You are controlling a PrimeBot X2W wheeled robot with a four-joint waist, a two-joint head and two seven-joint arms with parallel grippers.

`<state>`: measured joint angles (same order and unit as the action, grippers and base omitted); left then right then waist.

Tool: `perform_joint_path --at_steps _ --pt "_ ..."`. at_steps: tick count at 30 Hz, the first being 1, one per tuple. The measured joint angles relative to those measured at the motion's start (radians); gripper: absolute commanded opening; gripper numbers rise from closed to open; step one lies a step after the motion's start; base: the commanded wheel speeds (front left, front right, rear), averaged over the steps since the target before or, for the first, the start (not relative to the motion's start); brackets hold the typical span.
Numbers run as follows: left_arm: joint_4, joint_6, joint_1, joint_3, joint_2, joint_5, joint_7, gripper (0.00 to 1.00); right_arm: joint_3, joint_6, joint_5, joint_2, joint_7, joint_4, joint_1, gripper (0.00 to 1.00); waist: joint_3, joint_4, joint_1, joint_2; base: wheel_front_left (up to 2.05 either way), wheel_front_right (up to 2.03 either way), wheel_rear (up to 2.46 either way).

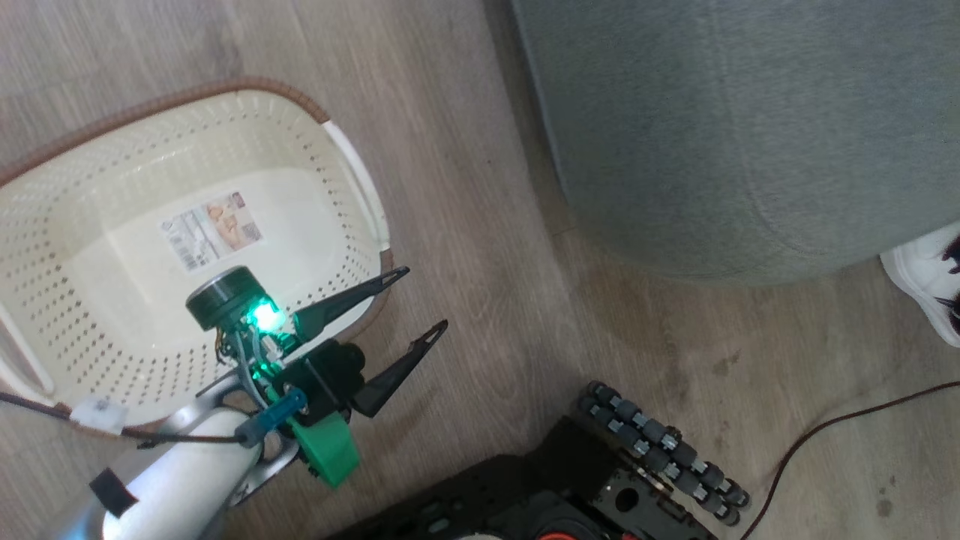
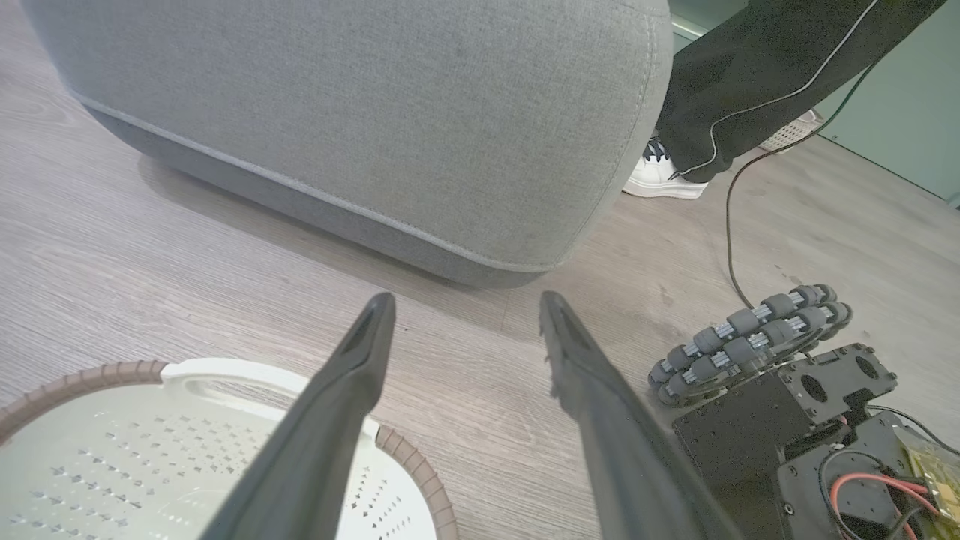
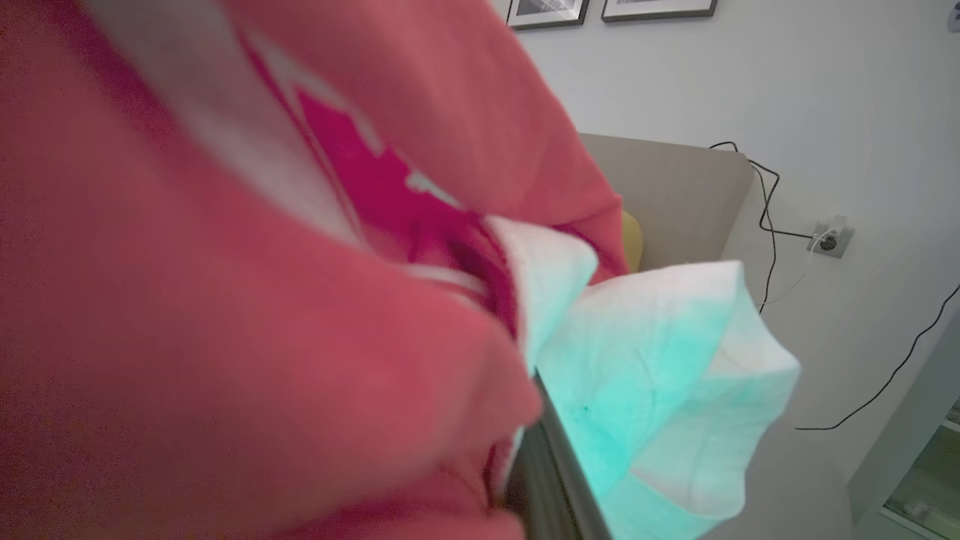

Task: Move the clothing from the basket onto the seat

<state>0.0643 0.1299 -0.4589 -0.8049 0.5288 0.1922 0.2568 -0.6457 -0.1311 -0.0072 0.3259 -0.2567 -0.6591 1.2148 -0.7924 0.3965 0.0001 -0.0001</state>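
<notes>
The left gripper (image 1: 424, 298) has its two dark fingers spread wide with nothing between them, poised over the near rim of the basket (image 1: 358, 174) and the wood floor (image 1: 465, 187); in the left wrist view the same gripper (image 2: 466, 301) points across bare floor towards the seat (image 2: 375, 112). The right gripper (image 3: 538, 480) is pinched on the clothing (image 3: 225, 315), red fabric bunched over it so only part of one dark finger shows, a white panel beside it tinted green. That garment is held up before a white wall, away from the basket, whose paper label (image 1: 212, 230) lies uncovered on its bottom. The grey seat (image 1: 750, 135) stands beside the basket, apart from it, with a person's white shoe (image 1: 926, 277) at its corner
</notes>
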Motion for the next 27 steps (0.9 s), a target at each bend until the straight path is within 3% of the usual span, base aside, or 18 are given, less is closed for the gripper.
perform_joint_path --at_steps 7,17,23,24,25,26,27 --pt "-0.016 0.000 -0.014 0.021 0.000 -0.012 0.000 1.00 -0.075 0.000 -0.100 -0.049 0.000 -0.054 0.057 0.00 -0.057 -0.046 0.0000 0.0000 0.00 0.00 0.00" --pt "-0.019 0.000 -0.015 0.036 -0.018 -0.026 0.000 1.00 -0.028 0.000 -0.265 -0.039 0.000 -0.319 0.070 0.00 -0.106 -0.114 -0.0001 0.0000 0.00 0.00 0.00" --pt "-0.019 0.000 -0.016 0.046 -0.028 -0.026 0.000 1.00 -0.027 0.000 -0.330 0.003 -0.005 -0.434 0.118 0.00 -0.103 -0.127 -0.0002 0.0001 0.00 0.00 0.00" --pt "-0.019 0.000 -0.016 0.049 -0.034 -0.026 0.000 1.00 -0.031 0.000 -0.337 0.005 -0.005 -0.447 0.126 0.05 -0.099 -0.127 -0.0001 0.0001 0.00 0.00 0.00" --pt "-0.018 0.000 -0.016 0.048 -0.037 -0.026 0.000 1.00 -0.032 0.000 -0.338 0.005 -0.005 -0.448 0.126 0.91 -0.096 -0.126 -0.0002 0.0001 0.00 0.00 0.00" --pt "-0.017 0.000 -0.016 0.048 -0.039 -0.026 0.000 1.00 -0.035 0.000 -0.343 0.004 -0.005 -0.450 0.126 1.00 -0.093 -0.125 -0.0001 0.0000 0.00 0.00 0.00" --pt "-0.016 0.000 -0.016 0.046 -0.041 -0.026 0.000 1.00 -0.038 0.000 -0.345 0.004 -0.005 -0.450 0.126 1.00 -0.089 -0.123 -0.0001 0.0000 0.00 0.00 0.00"
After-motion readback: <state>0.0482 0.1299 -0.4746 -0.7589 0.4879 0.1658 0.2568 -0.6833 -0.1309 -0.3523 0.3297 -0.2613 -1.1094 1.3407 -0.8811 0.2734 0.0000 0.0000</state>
